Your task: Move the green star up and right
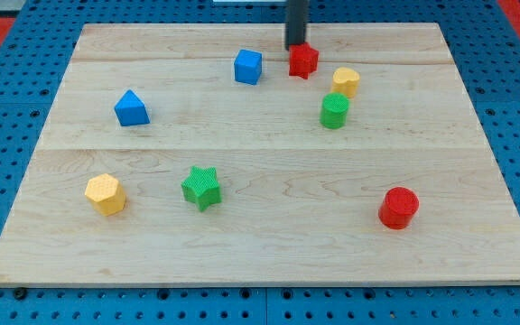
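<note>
Where the dark rod descends from the view's top, our tip [295, 47] rests at the upper left edge of the red star [303, 60], apparently touching it; this end effector is a plain rod with no jaws to open or close, and it grips nothing. The green star [201, 187] lies well below and to the left of our tip, in the lower half of the wooden worktop [269, 244]. A blue cube [248, 66] sits just left of our tip; a yellow heart [346, 82] and green cylinder [334, 111] lie lower right; a yellow hexagonal block [106, 193] lies far lower left.
</note>
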You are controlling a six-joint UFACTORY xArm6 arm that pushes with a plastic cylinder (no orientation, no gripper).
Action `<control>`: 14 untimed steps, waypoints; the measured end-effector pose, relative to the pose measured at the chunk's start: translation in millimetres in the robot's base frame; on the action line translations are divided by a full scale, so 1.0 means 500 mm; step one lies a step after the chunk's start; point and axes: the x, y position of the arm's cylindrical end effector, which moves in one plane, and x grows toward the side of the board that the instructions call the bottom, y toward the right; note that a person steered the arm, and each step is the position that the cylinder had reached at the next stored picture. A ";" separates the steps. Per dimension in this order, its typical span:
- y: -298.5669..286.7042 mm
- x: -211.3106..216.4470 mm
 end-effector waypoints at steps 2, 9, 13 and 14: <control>0.008 -0.062; -0.069 0.440; -0.283 0.488; -0.253 0.510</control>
